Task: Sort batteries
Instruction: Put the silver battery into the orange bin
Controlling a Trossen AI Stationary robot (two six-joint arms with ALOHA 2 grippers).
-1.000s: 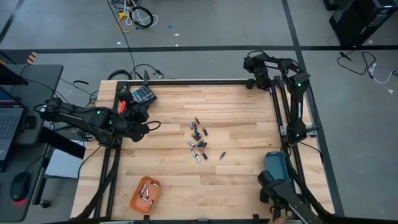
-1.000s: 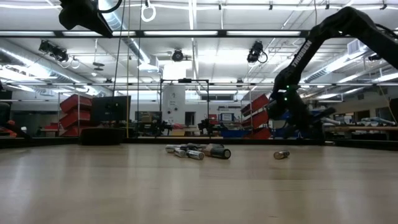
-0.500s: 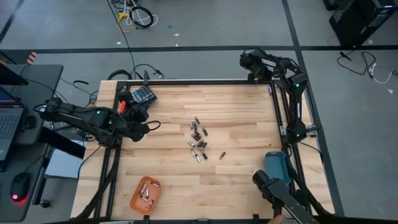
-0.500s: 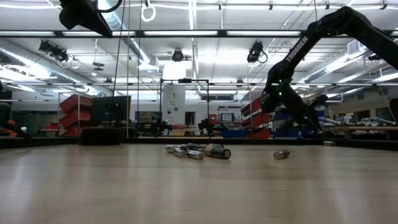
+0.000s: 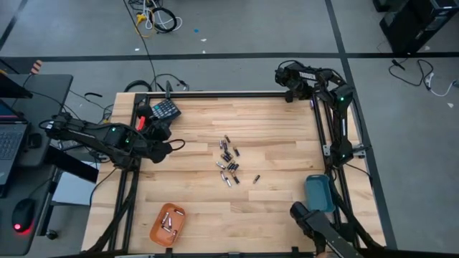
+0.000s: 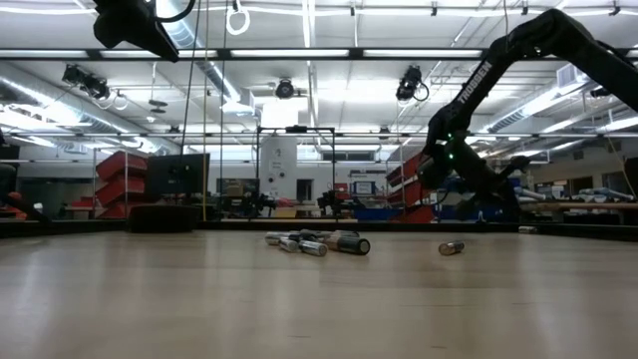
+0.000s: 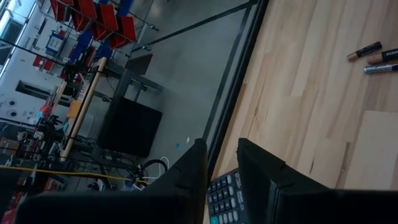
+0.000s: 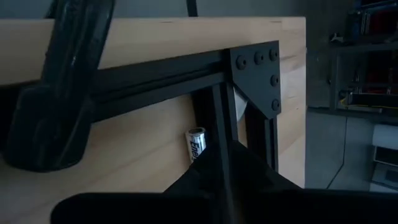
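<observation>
We've a few batteries (image 5: pixel 169 221) in the orange tray (image 5: pixel 158 233); most batteries remain mid-bench (image 5: pixel 228 166). Left gripper (image 5: pixel 170 145) slightly parted, right gripper (image 5: pixel 280 74) closed and empty.

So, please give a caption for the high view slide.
Loose batteries lie mid-table between an orange tray and a teal tray.

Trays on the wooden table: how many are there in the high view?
2. The orange oval tray, holding several small cylindrical batteries, lies near the picture's lower left corner; the teal rectangular tray lies at the lower right. None seems hidden.
</observation>
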